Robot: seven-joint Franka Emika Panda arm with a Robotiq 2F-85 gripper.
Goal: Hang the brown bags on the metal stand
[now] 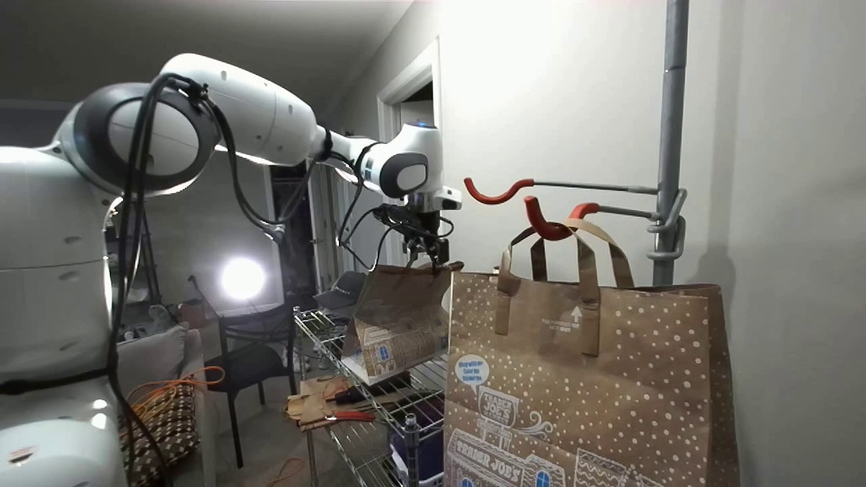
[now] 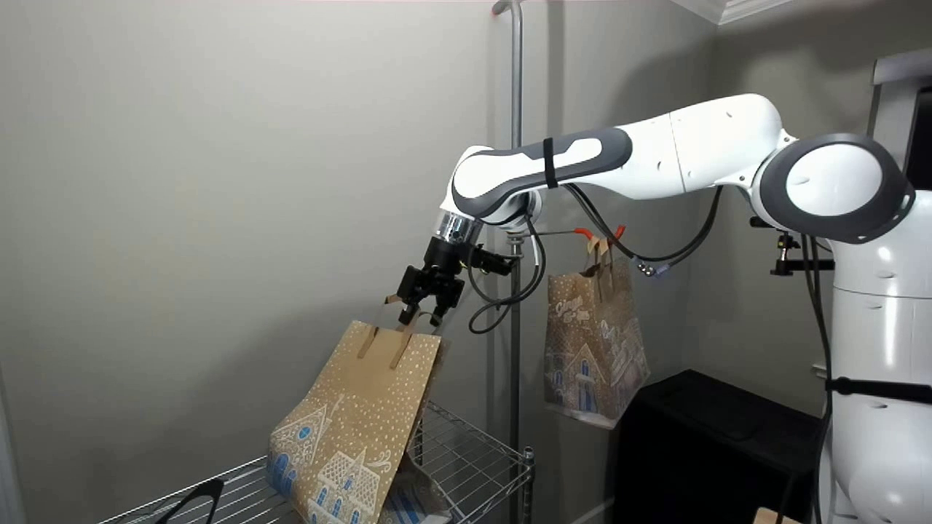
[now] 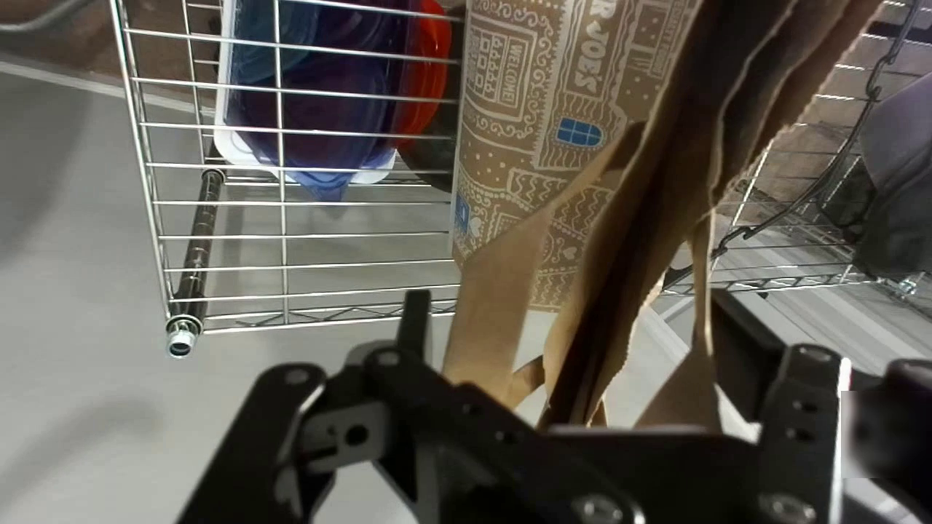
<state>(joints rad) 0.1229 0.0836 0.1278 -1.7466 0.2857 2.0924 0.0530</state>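
One brown bag (image 2: 357, 407) stands tilted on the wire shelf, top toward my gripper; it shows also in an exterior view (image 1: 399, 331) and the wrist view (image 3: 502, 167). My gripper (image 2: 421, 316) is over its top, also seen in an exterior view (image 1: 425, 260). In the wrist view, the gripper (image 3: 582, 342) has its fingers wide apart, with the paper handles and bag top between them. Another brown bag (image 1: 582, 385) hangs by its handles from a red hook of the metal stand (image 1: 670, 128); both show in an exterior view, bag (image 2: 593, 349) and pole (image 2: 516, 94).
A second red hook (image 1: 497, 197) on the stand carries nothing. The wire shelf rack (image 2: 477, 455) stands under the tilted bag, with a dark cap (image 1: 314, 406) on it. A black covered box (image 2: 717, 429) is below the hanging bag. A wall is behind the stand.
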